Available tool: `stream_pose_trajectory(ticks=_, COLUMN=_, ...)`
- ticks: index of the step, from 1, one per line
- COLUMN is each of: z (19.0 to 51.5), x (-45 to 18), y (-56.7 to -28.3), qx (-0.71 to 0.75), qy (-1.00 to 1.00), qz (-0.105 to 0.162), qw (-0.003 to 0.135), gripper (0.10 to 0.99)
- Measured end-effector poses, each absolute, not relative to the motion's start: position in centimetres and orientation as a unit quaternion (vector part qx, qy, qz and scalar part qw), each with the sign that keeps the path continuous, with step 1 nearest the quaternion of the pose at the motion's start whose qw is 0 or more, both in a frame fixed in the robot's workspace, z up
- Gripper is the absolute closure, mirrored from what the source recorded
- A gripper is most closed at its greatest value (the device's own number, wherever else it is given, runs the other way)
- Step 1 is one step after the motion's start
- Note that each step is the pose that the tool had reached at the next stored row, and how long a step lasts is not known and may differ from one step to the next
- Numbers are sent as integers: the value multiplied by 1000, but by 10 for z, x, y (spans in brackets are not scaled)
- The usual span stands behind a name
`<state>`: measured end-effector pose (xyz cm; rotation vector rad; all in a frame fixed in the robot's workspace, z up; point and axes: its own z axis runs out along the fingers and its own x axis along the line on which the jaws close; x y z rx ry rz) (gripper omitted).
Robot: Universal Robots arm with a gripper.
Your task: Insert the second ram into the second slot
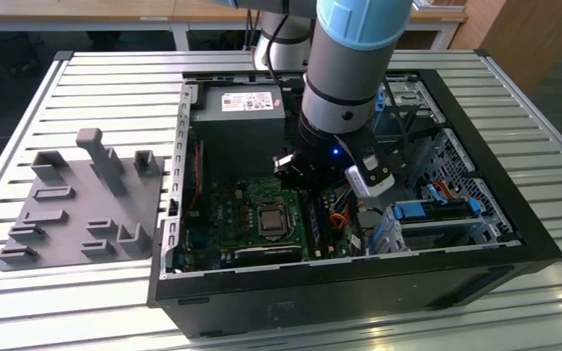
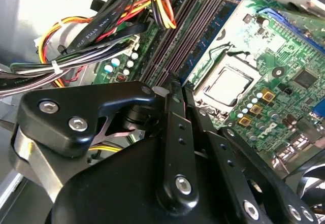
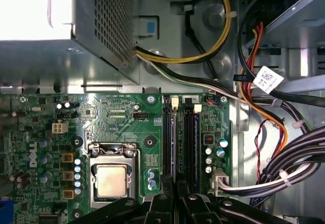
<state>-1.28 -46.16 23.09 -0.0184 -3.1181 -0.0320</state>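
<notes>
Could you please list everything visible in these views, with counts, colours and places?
table: one, silver, slatted, under everything
computer case: one, black, open, on the table
fixture plate: one, grey, on the table, exterior view's left
motherboard: one, green, inside the case
CPU socket: one, silver, on the motherboard
memory slots: several, dark, beside the socket
memory stick: one, dark blue, seated nearest the socket
power supply: one, grey, inside the case
cables: many, mixed colours, beside the slots
arm: one, light blue and grey, reaching into the case
tool: one, black, at the slots' end
</notes>
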Motion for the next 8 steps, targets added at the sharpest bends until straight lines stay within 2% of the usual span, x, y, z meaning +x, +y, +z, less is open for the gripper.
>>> stream_pose_trajectory(ticks=8, z=227, x=-13, y=-462, qx=7, qy=-1000, qz=-11, qw=12, gripper=945)
